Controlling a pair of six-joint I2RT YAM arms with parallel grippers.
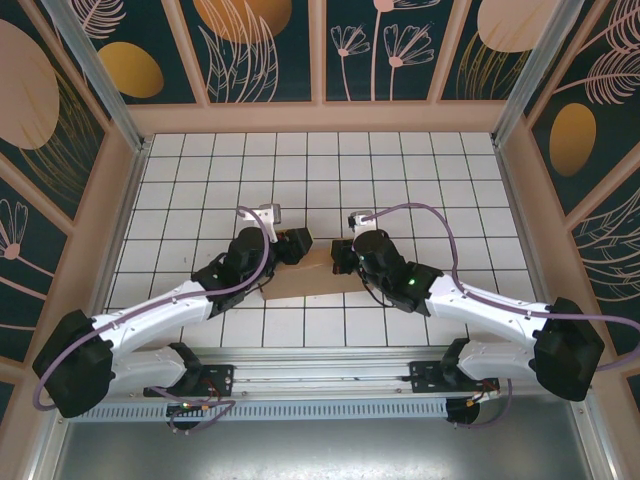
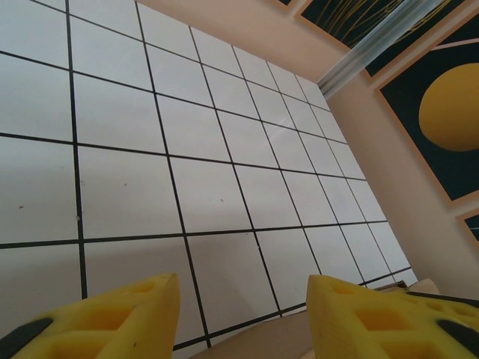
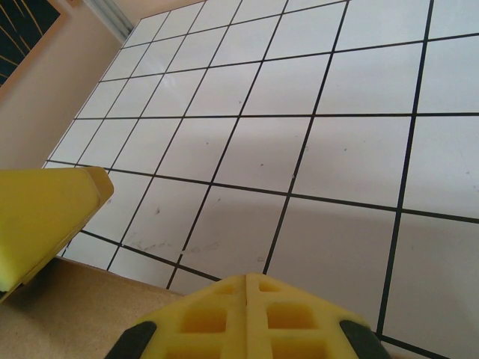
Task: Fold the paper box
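Note:
The paper box [image 1: 305, 282] is plain brown cardboard lying low on the gridded table, between the two arms and partly hidden by them. My left gripper [image 1: 298, 247] hangs over its left part. In the left wrist view, the left gripper [image 2: 243, 288] is open, and its yellow fingers [image 2: 135, 314] stand apart over a strip of cardboard [image 2: 277, 336]. My right gripper [image 1: 343, 256] is over the box's right end. In the right wrist view, the right gripper [image 3: 247, 283] is shut with nothing between the pads. The cardboard [image 3: 67, 314] lies at the lower left, under the left gripper's finger [image 3: 45, 221].
The white gridded table [image 1: 320, 170] stretches beyond the box to the back wall [image 1: 320, 115]. Beige side walls [image 1: 115, 210] and metal posts [image 1: 525, 80] border it. The arm bases sit on a rail [image 1: 320, 375] at the near edge.

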